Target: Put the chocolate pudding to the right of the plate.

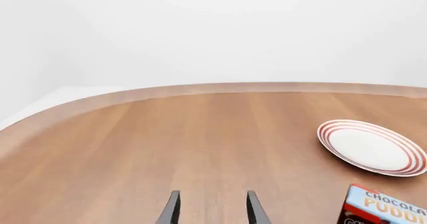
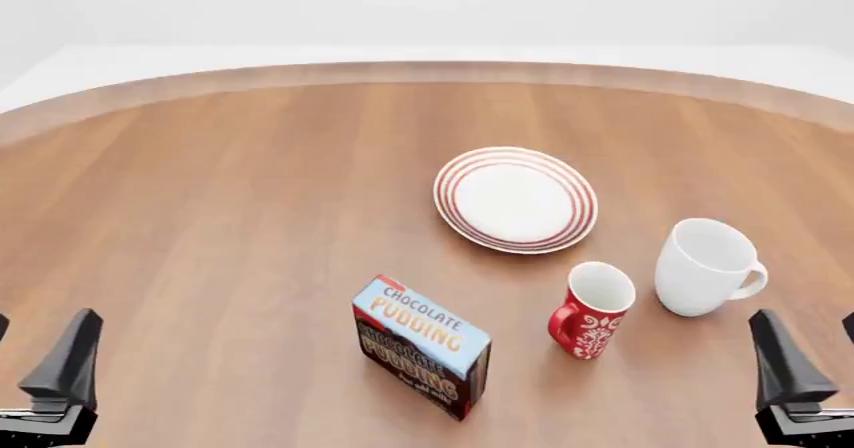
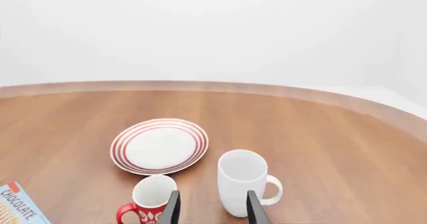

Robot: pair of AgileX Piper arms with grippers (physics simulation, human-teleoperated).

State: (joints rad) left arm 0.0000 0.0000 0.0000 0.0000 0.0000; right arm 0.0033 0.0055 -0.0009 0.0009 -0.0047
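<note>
The chocolate pudding (image 2: 420, 346) is a small carton with a light-blue lettered top and a dark brown front. It stands on the wooden table, in front of and a little left of the plate (image 2: 515, 199), which is white with red rings. My left gripper (image 2: 30, 356) hovers open at the near left, far from the carton. My right gripper (image 2: 817, 353) hovers open at the near right. In the left wrist view the open gripper (image 1: 213, 210) holds nothing, with the pudding (image 1: 390, 209) and plate (image 1: 370, 146) off to one side. The right wrist view shows the open gripper (image 3: 212, 210), plate (image 3: 160, 146) and pudding (image 3: 19, 206).
A red patterned mug (image 2: 591, 310) stands in front of the plate's right side, and a white mug (image 2: 707, 266) stands just right of it. Both also show in the right wrist view as the red mug (image 3: 148, 199) and white mug (image 3: 243, 181). The table's curved far edge (image 2: 427, 68) runs behind.
</note>
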